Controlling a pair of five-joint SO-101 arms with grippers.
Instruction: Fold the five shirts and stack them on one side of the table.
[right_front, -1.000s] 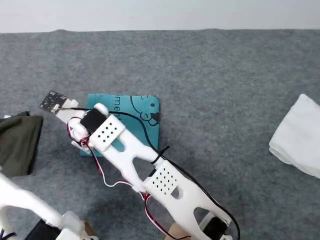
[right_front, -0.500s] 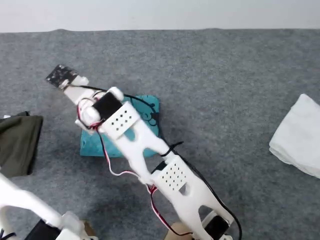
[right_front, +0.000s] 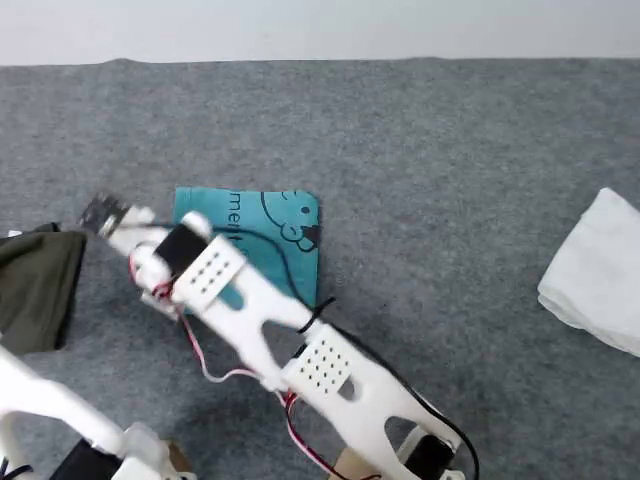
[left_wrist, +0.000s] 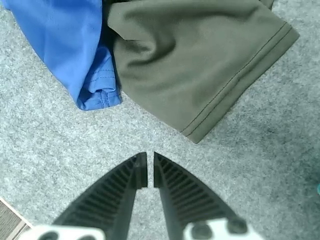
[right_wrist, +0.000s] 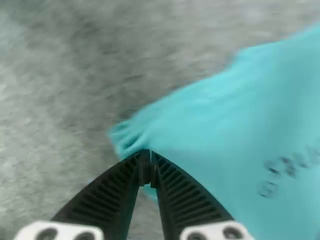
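A folded teal shirt (right_front: 275, 230) with a dark print lies left of the table's middle. My right arm stretches across it, and my right gripper (right_front: 103, 212) hangs just past the shirt's left edge, near the olive shirt (right_front: 35, 285). In the right wrist view that gripper (right_wrist: 145, 172) is shut, its tips over a bunched corner of the teal shirt (right_wrist: 225, 125). My left gripper (left_wrist: 147, 165) is shut with nothing in it, above bare grey mat, just short of the olive shirt (left_wrist: 190, 65) and a blue shirt (left_wrist: 65, 45) lying side by side.
A folded white shirt (right_front: 600, 270) lies at the right edge of the table. The grey mat (right_front: 450, 150) covers the table up to a white wall behind. A white arm segment (right_front: 50, 400) stands at the lower left.
My right arm swung its gripper away toward the far side and a little right, then came back down to the teal shirt's left edge. The teal shirt lies where it was.
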